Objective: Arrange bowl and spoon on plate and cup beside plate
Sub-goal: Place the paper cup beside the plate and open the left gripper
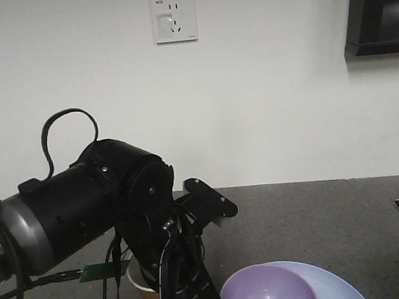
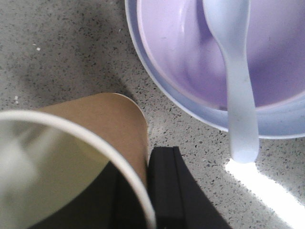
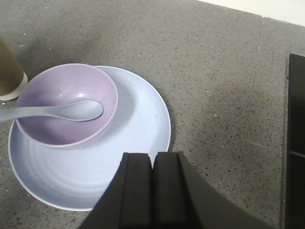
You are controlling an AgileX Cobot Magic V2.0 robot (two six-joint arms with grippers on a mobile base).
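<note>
Not much to read from where I'm sitting; the wall socket plate (image 1: 174, 18) has a tiny dark mark in its top left corner, way too small for me to make out; the cup (image 2: 90, 143) is plain brown, no print on it; the bowl (image 3: 66, 105), spoon (image 3: 57, 112) and plate (image 3: 124, 157) carry no lettering either.
</note>
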